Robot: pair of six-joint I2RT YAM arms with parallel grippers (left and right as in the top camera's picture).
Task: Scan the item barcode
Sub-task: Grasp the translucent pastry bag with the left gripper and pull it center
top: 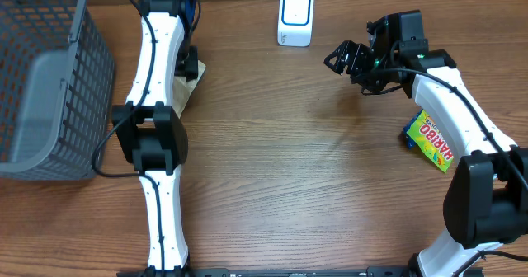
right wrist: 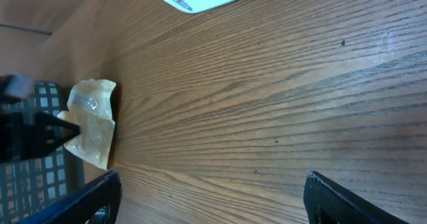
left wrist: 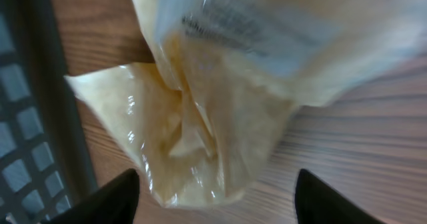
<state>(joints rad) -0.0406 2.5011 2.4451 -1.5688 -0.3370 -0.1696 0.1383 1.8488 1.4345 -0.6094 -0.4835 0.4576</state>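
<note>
Left wrist: left gripper [left wrist: 213, 187] fingers wide, straddling clear bag [left wrist: 200, 117]
Right gripper [right wrist: 213, 197]: fingers wide, holding nothing
Scanner [top: 295, 17]: far centre

The surface [top: 272, 145] is matt, grained wood. The bag [left wrist: 200, 131] is clear, crinkled, glossy plastic. The basket [top: 49, 79] is matt grey plastic lattice, and the scanner [top: 295, 17] is smooth white plastic.

Bag [left wrist: 200, 117] looks pale yellow, gridded basket [top: 49, 87] grey, scanner [top: 295, 17] white.
</note>
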